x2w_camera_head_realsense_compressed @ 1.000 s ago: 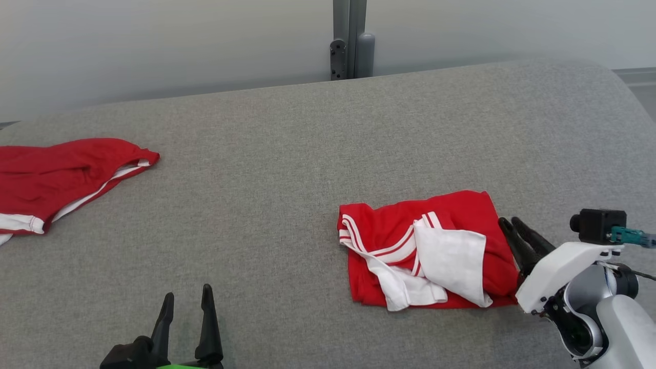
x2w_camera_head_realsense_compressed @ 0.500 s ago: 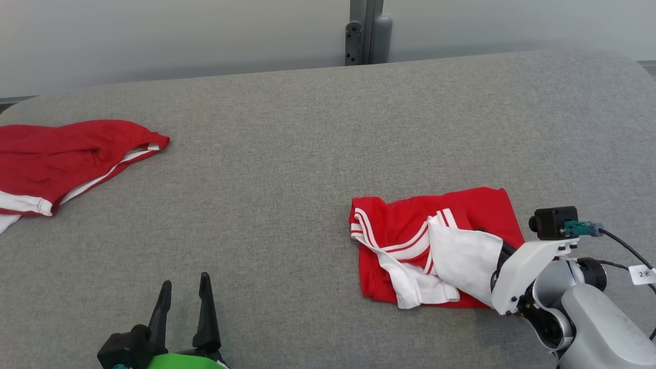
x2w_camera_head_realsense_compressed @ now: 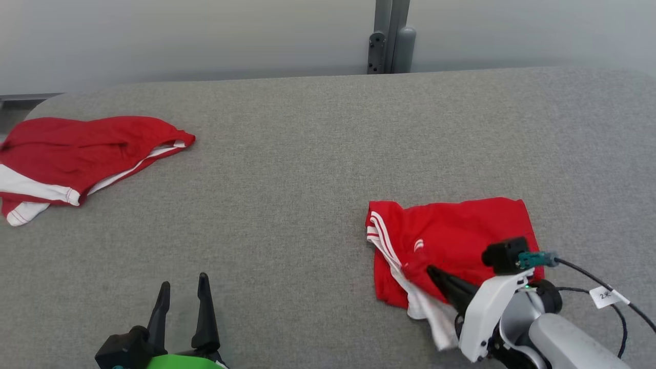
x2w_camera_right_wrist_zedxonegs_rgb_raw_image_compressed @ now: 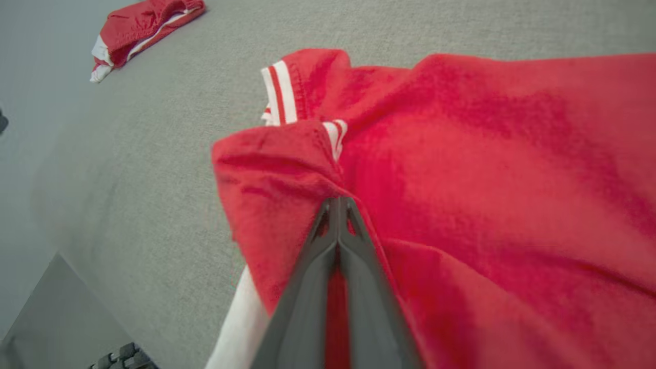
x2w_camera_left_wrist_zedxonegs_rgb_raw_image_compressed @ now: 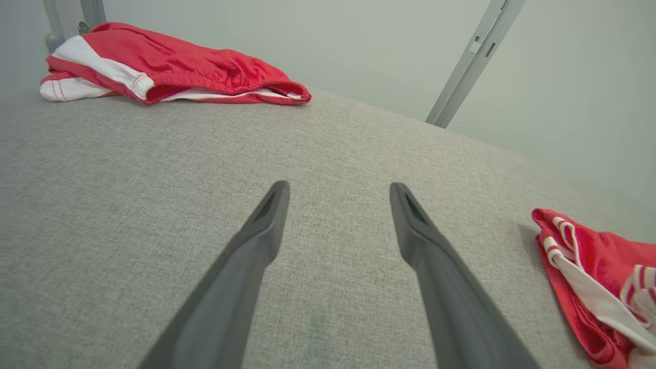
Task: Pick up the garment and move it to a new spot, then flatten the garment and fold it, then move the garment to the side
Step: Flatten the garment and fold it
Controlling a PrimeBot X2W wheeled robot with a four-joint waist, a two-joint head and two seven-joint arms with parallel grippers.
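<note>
red cloth, thin and limp, is what i have pinched between the fingers (x2w_camera_right_wrist_zedxonegs_rgb_raw_image_compressed: 312,277) of my right end effector (x2w_camera_right_wrist_zedxonegs_rgb_raw_image_compressed: 338,201). they are pressed together on a raised fold of the garment (x2w_camera_head_realsense_compressed: 451,230), with no gap at the tips in the right wrist view. the garment lies on the grey fabric surface (x2w_camera_head_realsense_compressed: 307,154), right of the middle and toward the near edge. it is bunched into a rough rectangle, with a striped hem (x2w_camera_head_realsense_compressed: 376,225) at its left side and a white lining (x2w_camera_head_realsense_compressed: 435,320) spilling out beside my right wrist. my left end effector (x2w_camera_head_realsense_compressed: 184,281) is spread wide, holding nothing, low at the near edge and well apart from the garment. a second red garment (x2w_camera_head_realsense_compressed: 87,148) sits crumpled at the far left.

i judge this thing to be very light and completely soft. it has no stiffness to carry its own shape, so from one pinch it should hang in a bundle with the loose layers trailing. the weave looks matte, not slick, so it ought to stay in a firm pinch. the textured surface may drag at whatever part is left touching it.

i cannot tell how many layers my pinch has caught. if it is only the top one, the rest may unroll as it rises. for moving it, a mid-body fold like this should serve. for flattening, i would rather take the thicker sewn edges, one corner in each end effector, since those resist slipping and let me pull the cloth taut.
</note>
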